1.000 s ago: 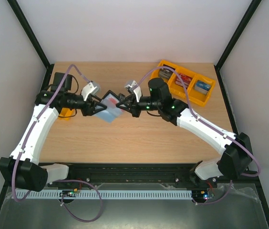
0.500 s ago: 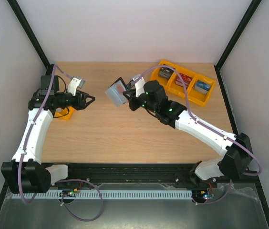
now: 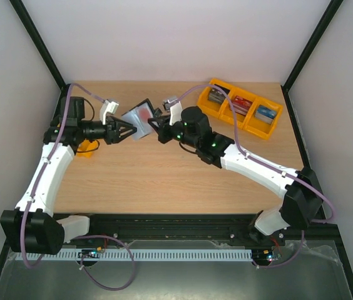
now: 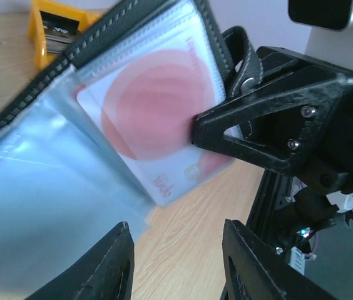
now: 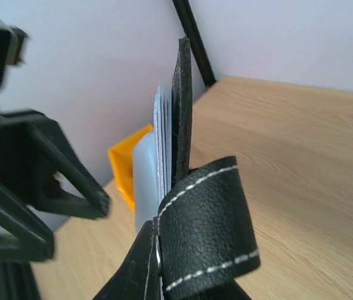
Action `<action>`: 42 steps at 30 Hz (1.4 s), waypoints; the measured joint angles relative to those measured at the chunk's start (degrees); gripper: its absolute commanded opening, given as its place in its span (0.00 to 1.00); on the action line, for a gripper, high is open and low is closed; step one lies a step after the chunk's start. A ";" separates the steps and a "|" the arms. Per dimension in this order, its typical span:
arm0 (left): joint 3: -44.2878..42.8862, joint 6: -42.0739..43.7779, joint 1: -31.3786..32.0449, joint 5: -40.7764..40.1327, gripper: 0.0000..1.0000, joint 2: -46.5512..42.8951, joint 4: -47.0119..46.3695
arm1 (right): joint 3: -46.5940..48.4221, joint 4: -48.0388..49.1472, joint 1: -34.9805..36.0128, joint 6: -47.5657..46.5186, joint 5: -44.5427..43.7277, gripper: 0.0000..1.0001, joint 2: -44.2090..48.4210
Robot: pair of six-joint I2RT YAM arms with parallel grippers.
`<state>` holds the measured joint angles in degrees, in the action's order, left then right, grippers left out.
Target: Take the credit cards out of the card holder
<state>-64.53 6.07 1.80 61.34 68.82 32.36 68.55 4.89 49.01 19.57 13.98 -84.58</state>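
My right gripper point(image 3: 158, 122) is shut on the black card holder point(image 3: 140, 117) and holds it open in the air above the table's left half. In the left wrist view its clear grey-blue pockets point(image 4: 32, 206) face me, and a pale credit card point(image 4: 158, 119) with a red round blotch sits in one pocket. My left gripper point(image 3: 126, 130) is open and empty just left of the holder, its fingertips point(image 4: 115, 262) below the card without touching it. The right wrist view shows the holder edge-on point(image 5: 183, 112), its snap tab point(image 5: 208, 231) looped in front, and the left gripper point(image 5: 39, 187) beside it.
A yellow tray point(image 3: 221, 111) with three compartments of thick card stacks stands at the back right. A small yellow tray point(image 3: 87, 147) lies under the left arm, also in the right wrist view point(image 5: 125, 167). Black frame posts rise at the back corners.
My left gripper pulled away to the left, then came back right to the holder, open. My right gripper shifted the holder left and turned it toward the left gripper.
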 measured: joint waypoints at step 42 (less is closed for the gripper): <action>-1.31 -11.15 -3.54 13.68 0.32 0.81 -6.29 | -1.86 24.41 -3.45 18.60 15.96 0.02 -3.50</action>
<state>-65.84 -5.08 -1.74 75.02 69.63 26.06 66.70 29.30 45.56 38.17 29.93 -88.07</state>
